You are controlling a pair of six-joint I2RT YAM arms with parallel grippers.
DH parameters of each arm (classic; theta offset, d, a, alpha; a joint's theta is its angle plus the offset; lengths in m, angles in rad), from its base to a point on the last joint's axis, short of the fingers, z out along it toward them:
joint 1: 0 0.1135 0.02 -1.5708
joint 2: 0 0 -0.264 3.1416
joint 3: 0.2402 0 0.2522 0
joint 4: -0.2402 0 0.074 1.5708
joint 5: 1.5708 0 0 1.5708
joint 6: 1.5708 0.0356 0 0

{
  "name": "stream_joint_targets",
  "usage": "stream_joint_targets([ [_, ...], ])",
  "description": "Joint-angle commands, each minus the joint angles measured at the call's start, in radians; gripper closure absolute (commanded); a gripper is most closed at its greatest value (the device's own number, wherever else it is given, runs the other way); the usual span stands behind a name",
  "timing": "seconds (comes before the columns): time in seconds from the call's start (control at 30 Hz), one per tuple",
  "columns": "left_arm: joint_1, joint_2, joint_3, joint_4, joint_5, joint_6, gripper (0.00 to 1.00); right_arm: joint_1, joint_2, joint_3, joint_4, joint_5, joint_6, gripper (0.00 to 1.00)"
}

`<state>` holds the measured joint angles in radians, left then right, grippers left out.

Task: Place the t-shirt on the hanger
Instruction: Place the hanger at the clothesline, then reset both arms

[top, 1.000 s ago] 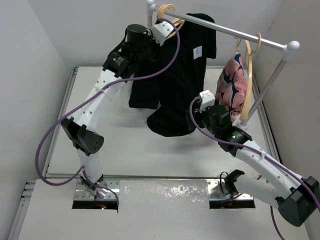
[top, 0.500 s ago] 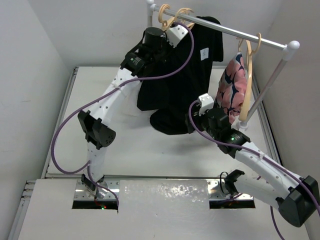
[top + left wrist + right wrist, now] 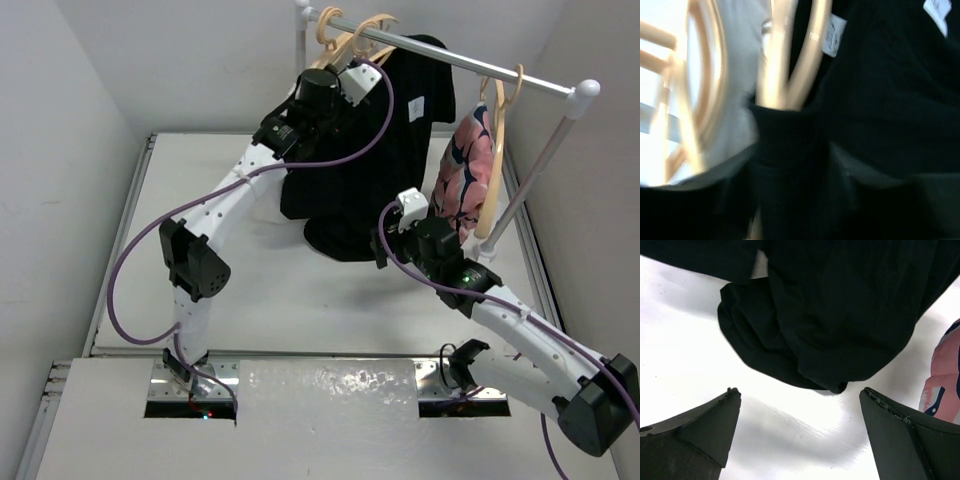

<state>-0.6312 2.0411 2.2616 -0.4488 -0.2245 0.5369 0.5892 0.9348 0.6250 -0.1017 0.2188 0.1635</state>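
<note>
Your left pincer (image 3: 358, 72) is up at the hanger (image 3: 790, 65) on the rail (image 3: 450, 62); view is blurred, so can't tell its gap. T-shirt (image 3: 370, 150) hangs there, hem heaped on the desk (image 3: 240, 290). Right pincer (image 3: 799, 390) is wide apart, low, near the heap. Pink-and-navy garment (image 3: 465, 170) crowds your right; bare desk lies left.

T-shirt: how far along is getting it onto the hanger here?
Done: the t-shirt hangs from the hanger at the rail. In hand: the left fingers are up at the collar, grip unclear. Left: hem bunched on the table before the open right fingers.
</note>
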Motion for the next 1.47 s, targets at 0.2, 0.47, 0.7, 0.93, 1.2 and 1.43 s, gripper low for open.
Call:
stream_joint_targets([
  [0.2,-0.009,-0.232,-0.134,-0.040,0.007,-0.066,0.14,0.000,0.045,0.005,-0.001,-0.027,0.004,0.01],
  [0.47,-0.009,-0.626,-0.419,-0.139,0.063,-0.092,0.00,-0.002,0.122,-0.008,-0.015,0.024,0.031,0.01],
  [0.7,0.217,-0.984,-0.854,-0.148,0.111,-0.132,0.00,-0.012,0.130,-0.097,0.034,0.099,0.070,0.01],
  [0.93,0.511,-1.095,-1.350,0.008,0.189,-0.137,0.00,-0.014,0.091,-0.182,0.076,0.174,0.136,0.01],
  [1.2,0.703,-0.945,-1.562,0.286,0.274,-0.152,0.00,-0.015,-0.010,-0.248,0.062,0.228,0.103,0.01],
  [1.43,0.708,-0.932,-1.645,0.361,0.266,-0.132,0.00,-0.017,-0.068,-0.301,0.114,0.205,0.087,0.01],
])
